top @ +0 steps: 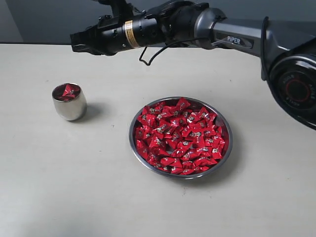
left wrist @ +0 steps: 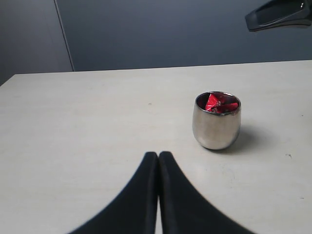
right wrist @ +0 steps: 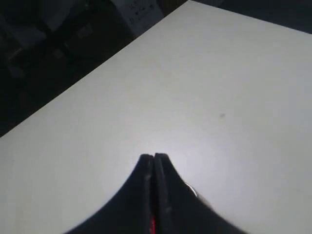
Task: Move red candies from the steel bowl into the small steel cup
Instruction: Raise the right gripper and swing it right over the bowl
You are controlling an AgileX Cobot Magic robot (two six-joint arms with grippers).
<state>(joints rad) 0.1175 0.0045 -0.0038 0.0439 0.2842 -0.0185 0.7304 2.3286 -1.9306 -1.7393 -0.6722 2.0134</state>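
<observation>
The steel bowl (top: 131, 134) sits right of centre, heaped with red candies (top: 180, 137). To its left stands the small steel cup (top: 69, 102), with red candies (top: 66, 91) showing at its mouth. My right gripper (top: 75, 41) hangs high over the table above the cup, shut. In the right wrist view its jaws (right wrist: 154, 157) are pressed together; a red sliver shows low in the slit and a bit of the cup's rim (right wrist: 193, 190) beside one finger. My left gripper (left wrist: 158, 155) is shut and empty, short of the cup (left wrist: 216, 126).
The pale tabletop (top: 59, 187) ends at a dark wall behind. The right arm (top: 232, 34) spans the back of the table above the bowl. Its tip (left wrist: 280, 14) shows at the top of the left wrist view.
</observation>
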